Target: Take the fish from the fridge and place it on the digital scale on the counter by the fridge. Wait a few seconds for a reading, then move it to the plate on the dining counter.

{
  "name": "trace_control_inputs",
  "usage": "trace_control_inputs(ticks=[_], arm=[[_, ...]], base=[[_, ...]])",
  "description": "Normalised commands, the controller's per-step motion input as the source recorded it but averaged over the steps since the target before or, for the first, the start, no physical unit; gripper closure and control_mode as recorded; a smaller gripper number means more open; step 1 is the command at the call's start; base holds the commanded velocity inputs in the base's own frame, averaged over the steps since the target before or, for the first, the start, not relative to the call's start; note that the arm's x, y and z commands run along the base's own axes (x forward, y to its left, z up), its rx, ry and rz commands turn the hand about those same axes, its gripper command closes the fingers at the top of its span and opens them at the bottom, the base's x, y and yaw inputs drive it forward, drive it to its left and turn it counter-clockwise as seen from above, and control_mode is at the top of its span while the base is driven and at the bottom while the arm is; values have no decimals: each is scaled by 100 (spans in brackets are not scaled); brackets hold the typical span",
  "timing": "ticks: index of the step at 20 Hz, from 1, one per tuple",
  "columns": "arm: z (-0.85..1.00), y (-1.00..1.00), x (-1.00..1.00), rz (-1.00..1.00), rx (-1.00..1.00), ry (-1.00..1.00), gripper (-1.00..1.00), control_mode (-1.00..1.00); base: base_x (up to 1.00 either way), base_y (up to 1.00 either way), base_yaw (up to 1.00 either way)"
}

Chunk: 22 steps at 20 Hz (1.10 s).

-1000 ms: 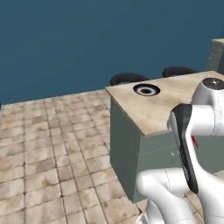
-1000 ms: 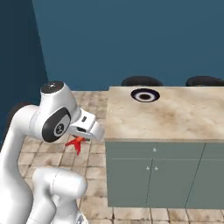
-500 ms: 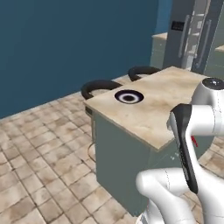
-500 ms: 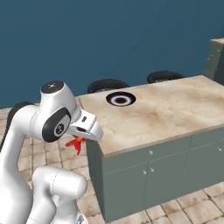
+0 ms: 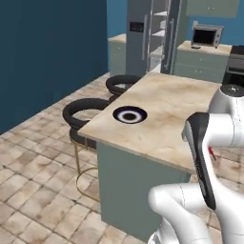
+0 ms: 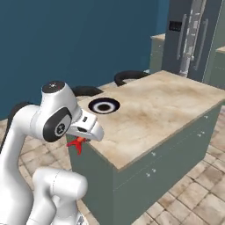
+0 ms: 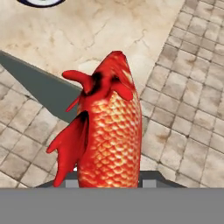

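fish: the red-orange fish [image 7: 107, 127] stands up large in the hand view, tail end down at the gripper, head pointing toward the slab; in the right base view it is a small red shape [image 6: 77, 143] hanging under the hand, in the air beside the near corner of the island
gripper: the gripper [image 6: 84, 137] is closed tight on the fish (the finger tips themselves are hidden behind its body)
plate: the navy plate [image 5: 129, 115] with its white ring lies bare near the chair-side edge of the dining counter [image 5: 176, 107], well apart from the fish
chairs: two black chairs [image 5: 86, 113] tucked against the slab by the plate
fridge: the fridge [image 5: 153, 35] stands far back, door open
progress: judging by the carry, fridge and weighing look to be behind; left is to bring the fish over the plate and let it go
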Motion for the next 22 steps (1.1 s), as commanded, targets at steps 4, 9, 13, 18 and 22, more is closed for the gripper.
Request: trace_control_inputs(ticks=[4,9,13,18,22], arm=[[0,0,0,0,0,0,100,100],[0,0,0,0,0,0,100,100],[0,0,0,0,0,0,100,100],[0,0,0,0,0,0,100,100],[0,0,0,0,0,0,100,100]], base=[[20,94,-56],[35,88,-56],[53,90,-55],[58,85,-50],[67,73,-48]])
